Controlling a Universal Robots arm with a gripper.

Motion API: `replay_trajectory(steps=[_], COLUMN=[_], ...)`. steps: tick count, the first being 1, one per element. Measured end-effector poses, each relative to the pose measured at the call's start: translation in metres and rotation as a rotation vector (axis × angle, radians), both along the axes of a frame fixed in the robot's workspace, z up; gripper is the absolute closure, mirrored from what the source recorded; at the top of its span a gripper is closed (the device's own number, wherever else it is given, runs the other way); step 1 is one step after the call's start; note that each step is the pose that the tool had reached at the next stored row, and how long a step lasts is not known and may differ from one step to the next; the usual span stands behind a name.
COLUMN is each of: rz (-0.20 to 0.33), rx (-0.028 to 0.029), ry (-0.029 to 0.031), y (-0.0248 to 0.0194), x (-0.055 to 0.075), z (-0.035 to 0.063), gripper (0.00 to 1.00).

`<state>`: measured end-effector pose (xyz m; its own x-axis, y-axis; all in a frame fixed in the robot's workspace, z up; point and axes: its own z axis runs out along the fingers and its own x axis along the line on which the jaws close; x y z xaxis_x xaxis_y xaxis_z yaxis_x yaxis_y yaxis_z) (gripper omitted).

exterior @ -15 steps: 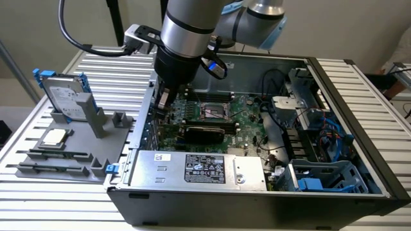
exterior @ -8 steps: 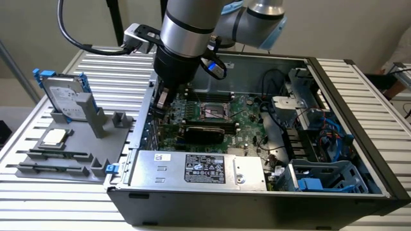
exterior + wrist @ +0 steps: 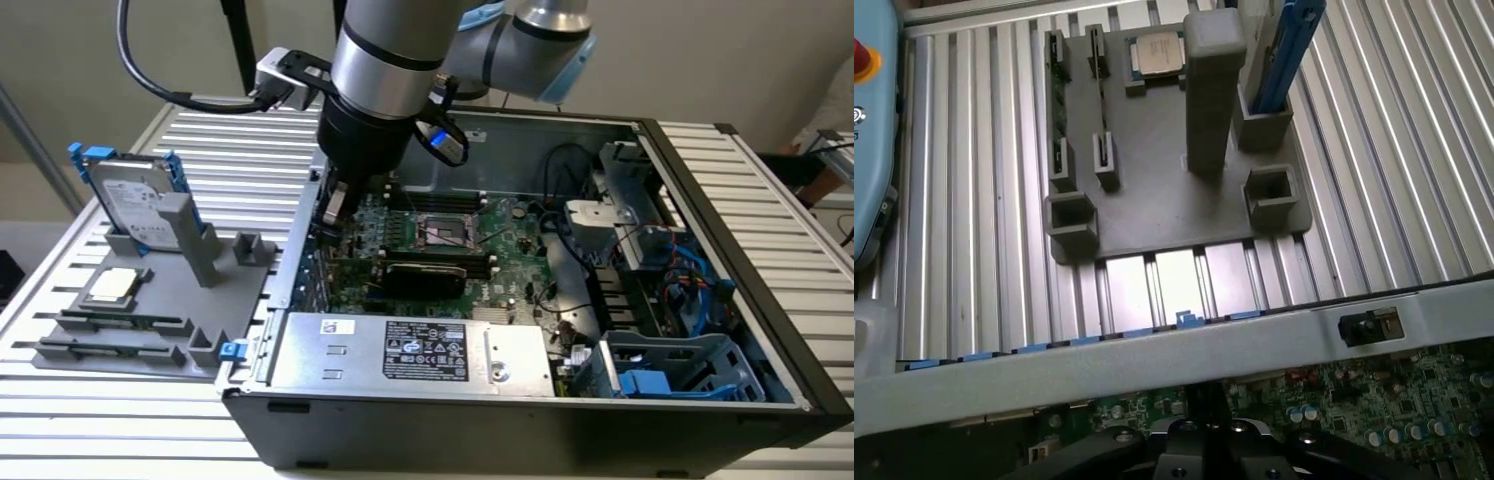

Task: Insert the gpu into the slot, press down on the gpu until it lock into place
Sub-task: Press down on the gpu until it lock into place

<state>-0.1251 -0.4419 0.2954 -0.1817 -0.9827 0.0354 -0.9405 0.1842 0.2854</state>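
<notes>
1. Over the green motherboard [image 3: 501, 235], the gripper [image 3: 350, 190] hangs with fingers pressed together, holding nothing visible.
2. Just beside it toward the silver power supply [image 3: 414, 352], the gpu [image 3: 424, 272] sits upright on the board.
3. Power-supply label text is unreadable.

The exterior view looks down at an angle into the open computer case [image 3: 747, 330]; the wrist view looks closely down over its wall. Both share the grey fixture [image 3: 160, 300] [image 3: 1164, 215].

A lab: ribbed aluminium bench [image 3: 801, 180], open computer case [image 3: 747, 330], grey parts fixture [image 3: 147, 300].
</notes>
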Motion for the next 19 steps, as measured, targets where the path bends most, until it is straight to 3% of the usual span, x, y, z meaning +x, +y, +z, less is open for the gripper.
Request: replay_trajectory(steps=[8,13,19], rz=[-0.008,-0.009,-0.009], rx=[0.0006,0.0,0.0001], ry=[0.0003,0.0005,0.0002], y=[0.0,0.0,0.0], x=[-0.001,-0.001,0.008], z=[0.0005,0.0102,0.0114], gripper=[0.89,0.89,0.89])
